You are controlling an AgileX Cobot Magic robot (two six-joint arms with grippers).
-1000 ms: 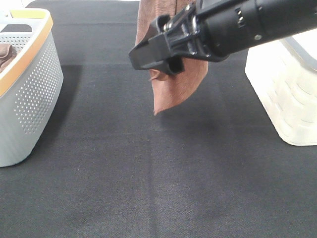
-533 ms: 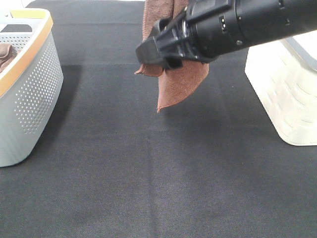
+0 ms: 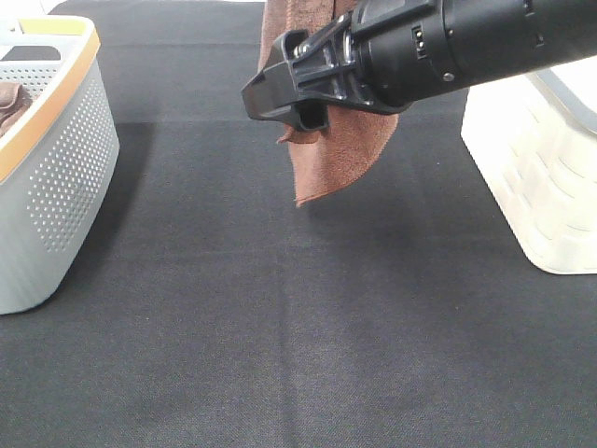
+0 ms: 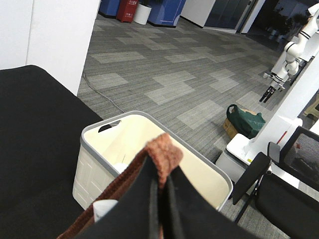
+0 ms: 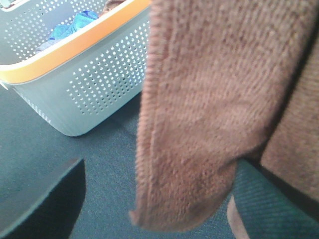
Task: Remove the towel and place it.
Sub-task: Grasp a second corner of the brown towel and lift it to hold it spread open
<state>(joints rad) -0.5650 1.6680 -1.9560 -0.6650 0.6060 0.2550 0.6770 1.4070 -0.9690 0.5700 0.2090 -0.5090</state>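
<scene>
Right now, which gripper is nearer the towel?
Left. The left gripper is shut on the towel's top fold. The right gripper holds its fingers open around the hanging part, without gripping it.

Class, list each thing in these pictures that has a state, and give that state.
towel, held clear of the table, hanging down.
left pincer, shut on the towel.
right pincer, open, towel hanging between its jaws.
grey basket, upright, cloth inside.
cream basket, upright on the table.

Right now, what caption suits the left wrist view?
Shut left fingers pinch the rust-brown towel, with a cream basket beyond.
</scene>
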